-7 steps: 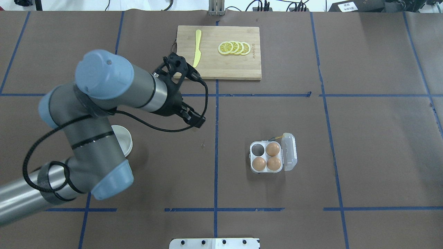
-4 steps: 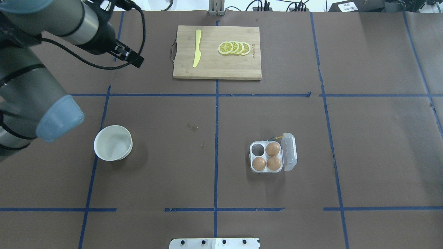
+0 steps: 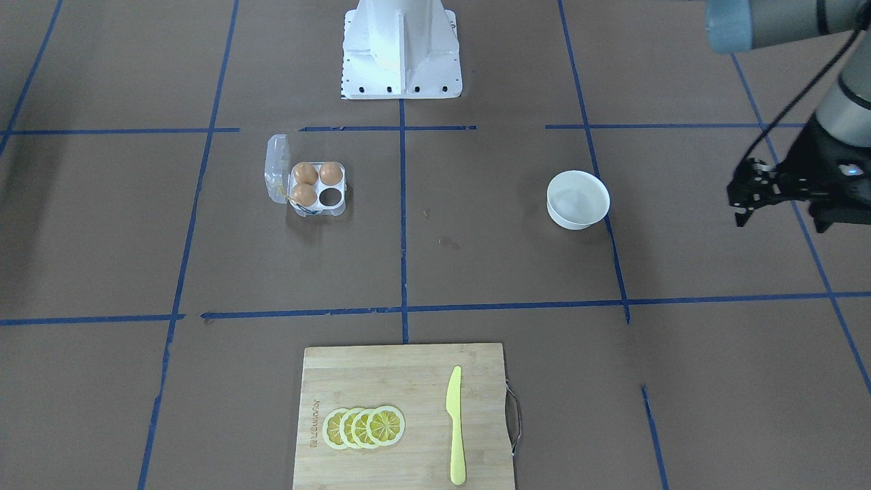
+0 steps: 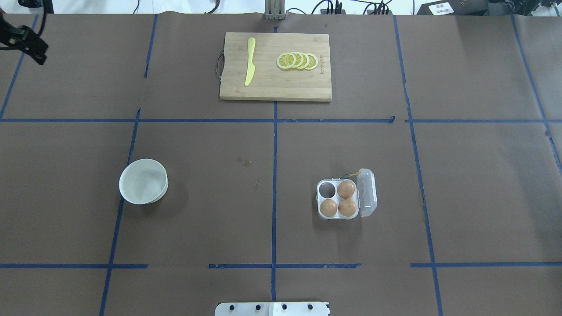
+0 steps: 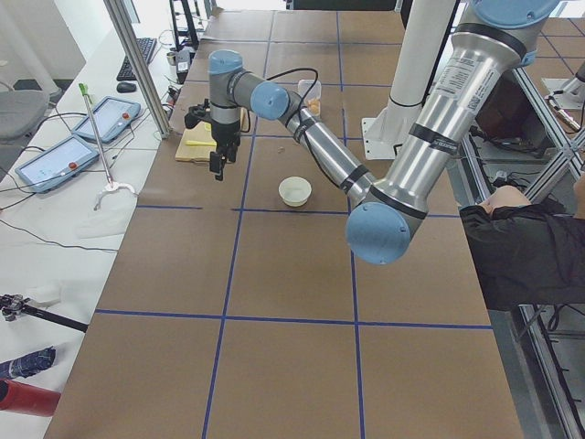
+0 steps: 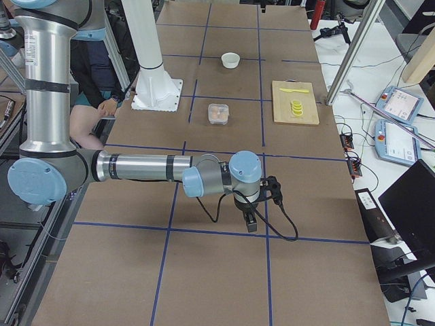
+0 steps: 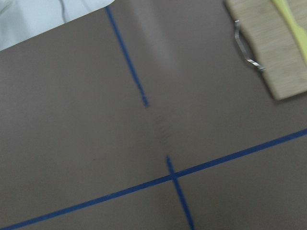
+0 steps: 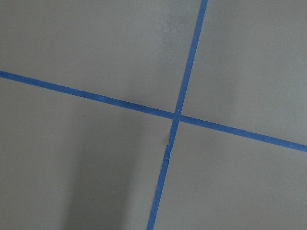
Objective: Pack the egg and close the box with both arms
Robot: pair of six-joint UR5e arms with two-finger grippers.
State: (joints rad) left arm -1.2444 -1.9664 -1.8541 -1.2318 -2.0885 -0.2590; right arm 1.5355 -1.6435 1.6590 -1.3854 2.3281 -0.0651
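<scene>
Left gripper (image 3: 745, 197) hangs well away from the box (image 4: 318, 198), beyond the bowl (image 4: 143, 181). Its jaws are wide open; the jaw state of the right gripper (image 6: 250, 221) cannot be determined. Three eggs sit in box cells beside the empty one. The lid (image 4: 368, 195) stands open, presumably for loading.

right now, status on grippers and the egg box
Left gripper out wide past the bowl, jaws open; right gripper far from box, jaws unclear. Lid open, three eggs in, one cell empty. Nothing crowding it.
</scene>
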